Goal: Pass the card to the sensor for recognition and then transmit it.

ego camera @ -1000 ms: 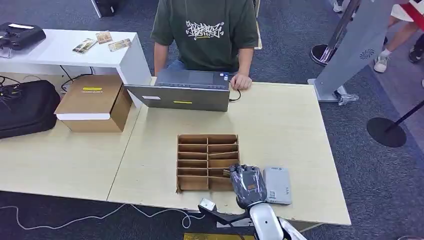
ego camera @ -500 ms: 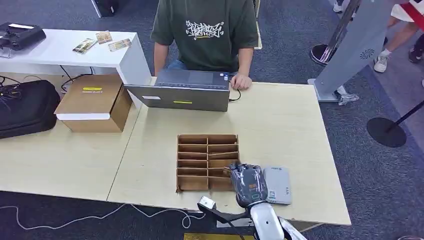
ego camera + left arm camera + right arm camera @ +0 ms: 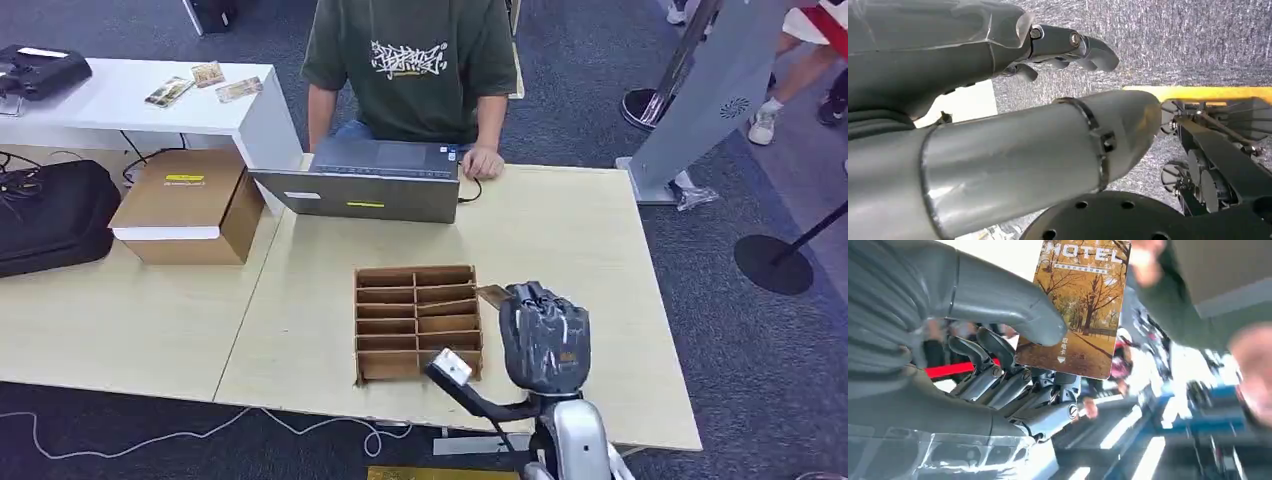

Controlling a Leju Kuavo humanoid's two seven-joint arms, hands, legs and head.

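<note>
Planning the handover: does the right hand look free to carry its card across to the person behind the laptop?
Probably yes: the right hand pinches the card above bare table; the laptop sits off to the side.

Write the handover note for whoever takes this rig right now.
Right hand: raised above the table, pinching the autumn-printed hotel card between thumb and fingers.
Left hand: hanging over the carpet, holding nothing, fingers nearly straight.
Brown cardboard slotted card holder sits on the light wooden table.
Done: card picked up.
Left: present it to the sensor, then hand it over.
</note>
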